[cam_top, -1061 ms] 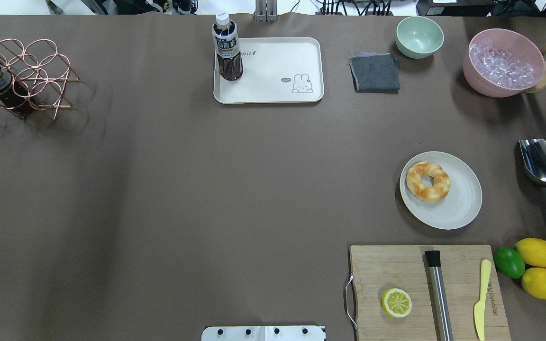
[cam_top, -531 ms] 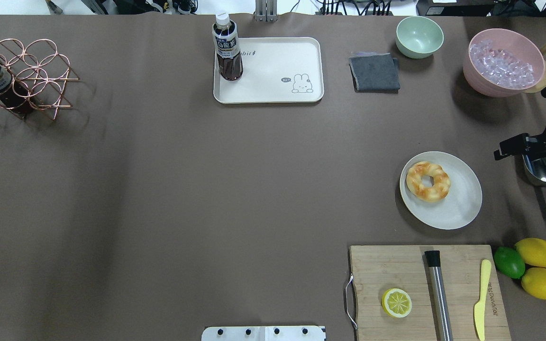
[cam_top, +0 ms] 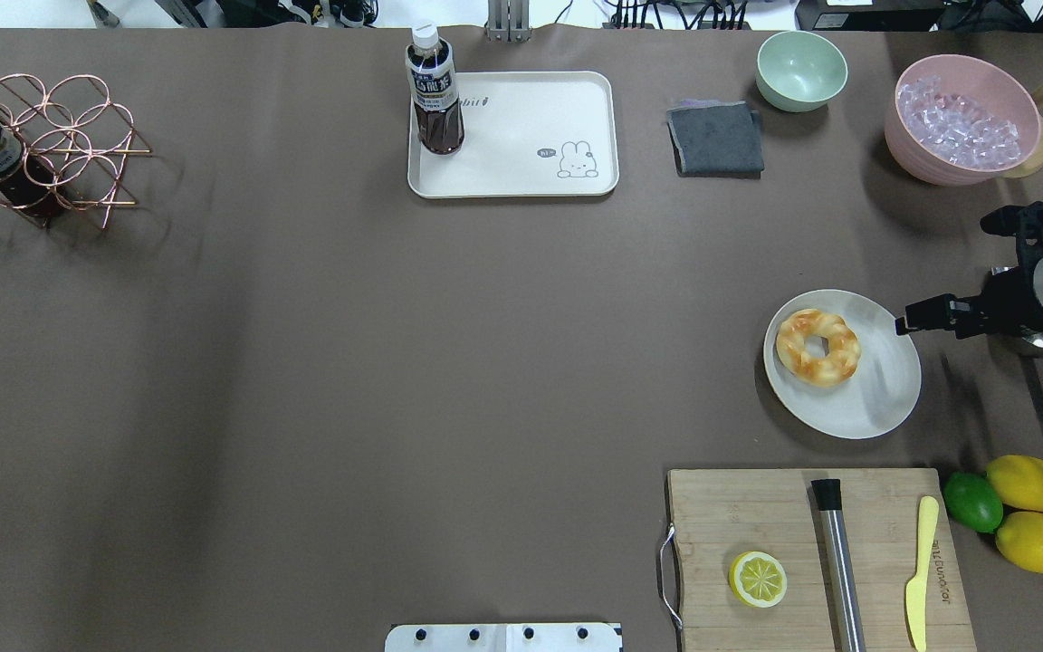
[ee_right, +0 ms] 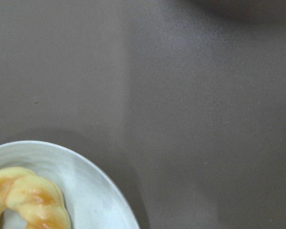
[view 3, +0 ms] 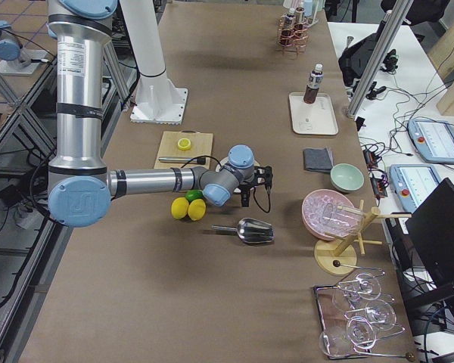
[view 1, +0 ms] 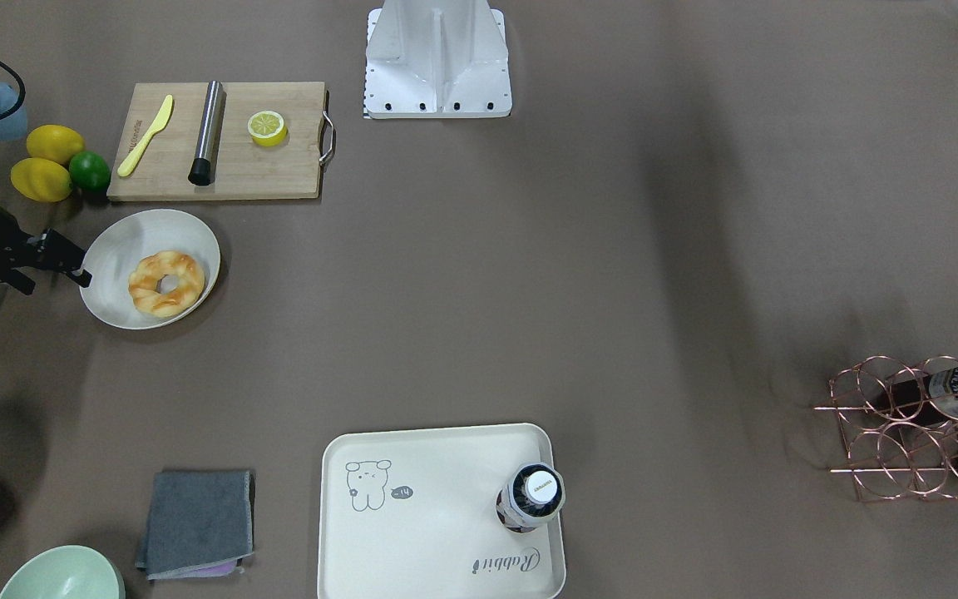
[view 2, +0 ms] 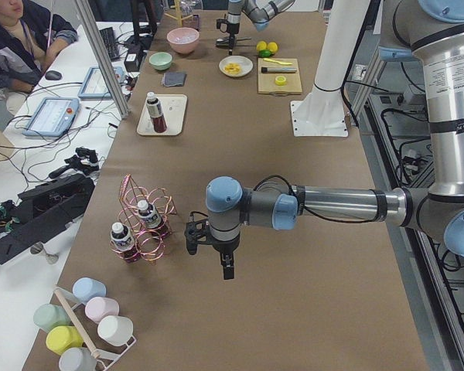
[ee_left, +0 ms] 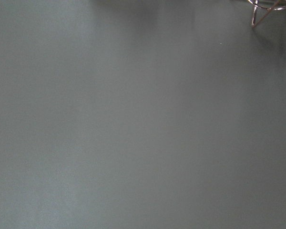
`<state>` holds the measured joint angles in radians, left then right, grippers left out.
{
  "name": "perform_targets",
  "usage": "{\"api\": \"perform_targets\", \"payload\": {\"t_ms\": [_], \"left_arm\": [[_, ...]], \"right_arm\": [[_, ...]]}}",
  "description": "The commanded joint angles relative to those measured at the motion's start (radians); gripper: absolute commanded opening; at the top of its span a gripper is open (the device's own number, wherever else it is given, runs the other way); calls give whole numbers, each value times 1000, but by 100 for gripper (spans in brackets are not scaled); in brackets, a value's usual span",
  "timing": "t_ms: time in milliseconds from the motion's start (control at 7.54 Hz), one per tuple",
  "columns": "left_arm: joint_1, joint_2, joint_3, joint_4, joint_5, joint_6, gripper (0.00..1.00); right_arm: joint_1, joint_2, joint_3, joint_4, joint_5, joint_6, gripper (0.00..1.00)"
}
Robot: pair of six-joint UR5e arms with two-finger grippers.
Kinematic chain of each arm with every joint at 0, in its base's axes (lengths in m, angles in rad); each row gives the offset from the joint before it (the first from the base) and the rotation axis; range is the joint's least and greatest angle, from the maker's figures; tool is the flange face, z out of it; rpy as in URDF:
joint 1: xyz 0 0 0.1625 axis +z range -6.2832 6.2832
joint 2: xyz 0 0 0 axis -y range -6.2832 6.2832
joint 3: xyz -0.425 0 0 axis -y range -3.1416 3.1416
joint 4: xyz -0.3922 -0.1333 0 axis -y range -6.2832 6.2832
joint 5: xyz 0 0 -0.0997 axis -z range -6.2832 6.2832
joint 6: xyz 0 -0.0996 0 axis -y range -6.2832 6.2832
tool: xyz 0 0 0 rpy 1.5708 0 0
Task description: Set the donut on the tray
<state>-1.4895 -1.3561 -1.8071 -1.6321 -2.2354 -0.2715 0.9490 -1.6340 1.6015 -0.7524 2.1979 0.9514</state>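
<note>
At 3 o'clock of the plate [cam_top: 884,409], seen overhead, the right tool [cam_top: 909,323] hangs with jaws apart and empty, probably lining up for the donut [cam_top: 818,347], which lies on the plate's 9 o'clock half. The tray [cam_top: 521,127] waits far off toward 10 o'clock. For the left tool [view 2: 211,255] I cannot tell.

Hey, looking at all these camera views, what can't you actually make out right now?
The left pincer: seen only in the exterior left view, so open or shut is unclear; its wrist camera shows only tabletop and a bit of the copper rack.
The donut: cut off by the right wrist view's bottom-left corner.
The tray script: the bottle hides its first letters in the overhead view.
</note>
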Motion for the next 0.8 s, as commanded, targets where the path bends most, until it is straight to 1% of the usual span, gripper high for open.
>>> {"api": "perform_targets", "payload": {"t_ms": [0, 133, 265, 398, 531, 663], "left_arm": [[0, 0, 0, 0, -10, 0, 98], [0, 0, 0, 1, -10, 2, 98], [0, 0, 0, 2, -10, 0, 98], [0, 0, 0, 0, -10, 2, 98], [0, 0, 0, 0, -10, 0, 98], [0, 0, 0, 0, -10, 0, 98]], "right_arm": [[-62, -12, -6, 54, -59, 81, 84], [-87, -15, -6, 64, -84, 85, 83], [-94, -20, -5, 64, -87, 90, 78], [-96, -24, -5, 65, -89, 90, 64], [-96, -27, 1, 67, -86, 117, 14], [-98, -27, 8, 68, -86, 124, 0]]}}
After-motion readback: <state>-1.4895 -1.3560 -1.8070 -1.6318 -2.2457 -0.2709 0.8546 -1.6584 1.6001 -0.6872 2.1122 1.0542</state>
